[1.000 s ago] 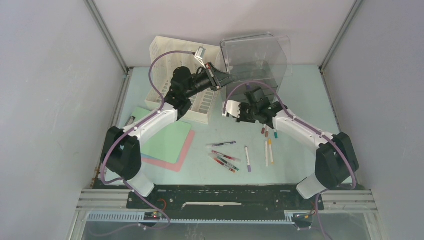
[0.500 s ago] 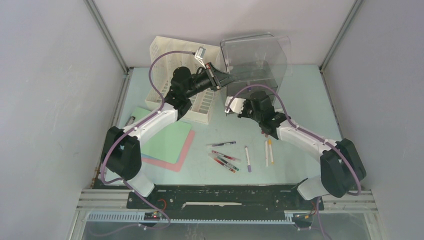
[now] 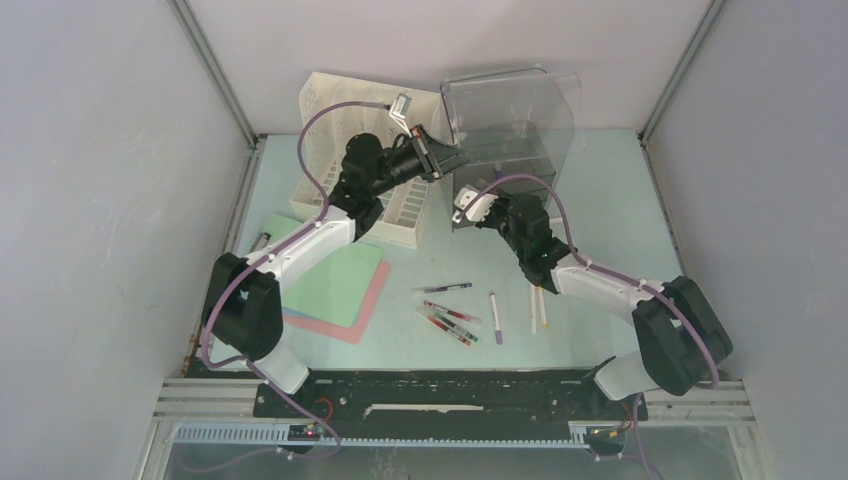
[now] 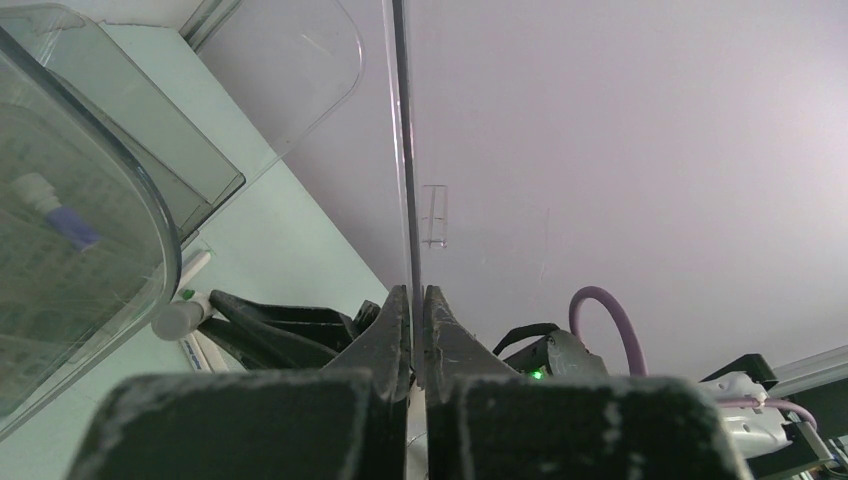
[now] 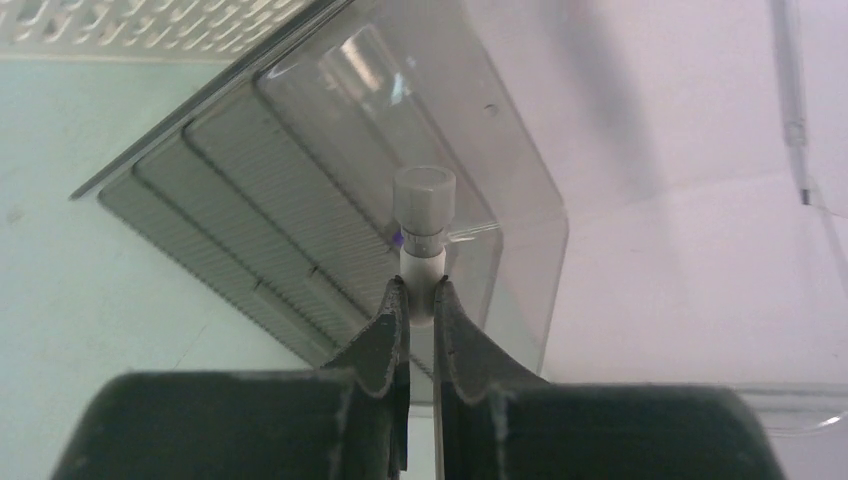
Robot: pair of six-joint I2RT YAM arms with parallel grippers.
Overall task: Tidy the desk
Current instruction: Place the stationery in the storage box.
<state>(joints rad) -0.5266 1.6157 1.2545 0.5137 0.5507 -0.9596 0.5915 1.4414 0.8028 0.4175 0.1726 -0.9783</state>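
Several loose pens (image 3: pixel 450 318) and markers (image 3: pixel 494 318) lie scattered on the near middle of the desk (image 3: pixel 610 210), the pale green tabletop that fills the enclosure floor; tidying looks only partly done.

- Item in hand: one white marker with a grey cap (image 5: pixel 424 205), pinched between the pressed-in jaws of the right gripper (image 5: pixel 420 300), cap forward, at the mouth of the clear box (image 5: pixel 250 215) and not yet released.
- Box: transparent, ribbed floor, at the far middle of the desk. Lid (image 3: pixel 515 105) raised; its thin edge is clamped between the nearly shut jaws of the left gripper (image 4: pixel 417 300), which holds it open.
- Stowed so far: at least one white marker with a purple end (image 4: pixel 48 203) shows through the box wall in the left wrist view. The full count inside cannot be told.
- Remaining, by judgement: set the held marker down in the box, then collect the pens and markers that lie in front of it.
- Other stock: white slotted rack (image 3: pixel 330 105) at the far left; green sheet (image 3: pixel 335 280) stacked over a pink sheet (image 3: pixel 372 300) at the near left, beside the left arm.
- Obstructions: both arms crowd the box opening, close together. The lid depends on the left grip; let go, it would likely drop across the opening.
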